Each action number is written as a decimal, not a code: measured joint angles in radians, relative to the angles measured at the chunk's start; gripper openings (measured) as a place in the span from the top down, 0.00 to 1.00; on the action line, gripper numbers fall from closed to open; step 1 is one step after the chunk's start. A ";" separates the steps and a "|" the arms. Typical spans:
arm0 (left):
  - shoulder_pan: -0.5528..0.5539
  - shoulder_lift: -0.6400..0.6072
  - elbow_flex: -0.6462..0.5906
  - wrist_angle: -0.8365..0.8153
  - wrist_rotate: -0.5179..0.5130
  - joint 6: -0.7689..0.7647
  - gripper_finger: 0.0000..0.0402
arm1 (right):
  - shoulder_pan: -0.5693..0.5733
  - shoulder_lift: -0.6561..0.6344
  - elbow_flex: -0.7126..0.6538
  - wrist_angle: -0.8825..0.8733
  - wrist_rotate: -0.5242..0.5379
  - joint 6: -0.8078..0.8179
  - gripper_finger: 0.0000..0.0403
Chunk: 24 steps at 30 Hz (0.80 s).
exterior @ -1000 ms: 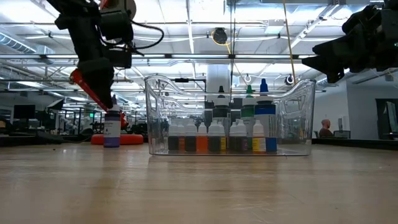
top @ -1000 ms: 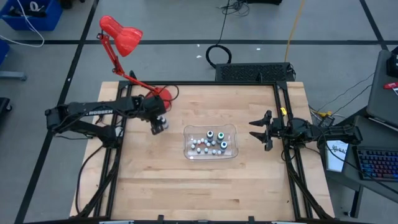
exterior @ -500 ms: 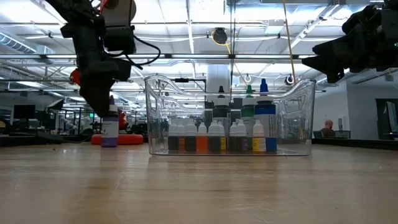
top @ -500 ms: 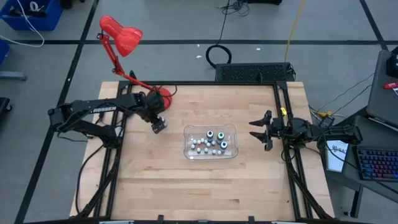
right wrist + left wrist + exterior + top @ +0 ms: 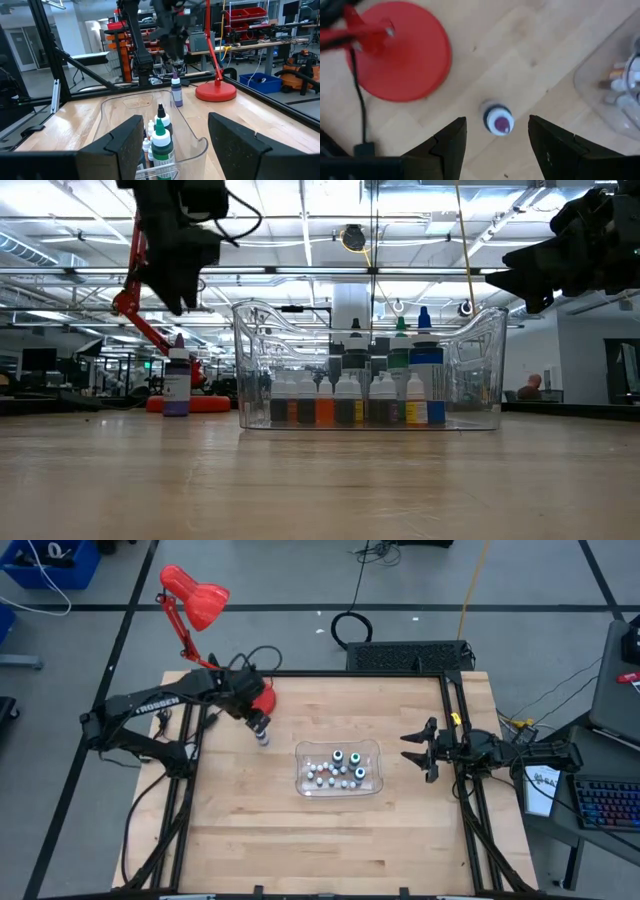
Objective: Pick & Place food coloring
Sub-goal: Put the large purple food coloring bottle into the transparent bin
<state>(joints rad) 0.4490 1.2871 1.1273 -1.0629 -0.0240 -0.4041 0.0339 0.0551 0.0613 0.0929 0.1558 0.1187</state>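
Wooden table (image 5: 330,830) carrying a bottle, a lamp and a bin

A purple-capped food coloring bottle (image 5: 263,739) stands upright directly below the open left gripper (image 5: 258,725), apart from it; the red lamp base (image 5: 264,695) sits just behind, and the clear bin (image 5: 338,768) lies between both grippers.

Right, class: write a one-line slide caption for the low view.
Left gripper hangs open above a purple-capped bottle standing on the table beside a clear bin of food coloring.

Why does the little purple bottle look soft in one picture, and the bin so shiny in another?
Left wrist view: the purple-capped bottle is blurred, seen close from above. Low view: the clear bin catches ceiling-light reflections along its rim, while the bottle stands crisp beside it.
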 joint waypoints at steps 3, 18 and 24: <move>0.001 0.056 0.066 -0.056 -0.008 -0.009 0.47 | 0.000 0.000 0.000 0.000 0.000 0.000 0.48; -0.036 0.374 0.135 -0.217 0.042 0.057 0.47 | 0.000 0.000 0.000 0.000 0.000 0.000 0.48; -0.051 0.374 0.136 -0.201 -0.003 0.053 0.47 | 0.000 0.000 0.000 0.000 0.000 0.000 0.48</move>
<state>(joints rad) 0.3977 1.6615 1.2629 -1.2639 -0.0265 -0.3506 0.0341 0.0551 0.0615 0.0931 0.1557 0.1188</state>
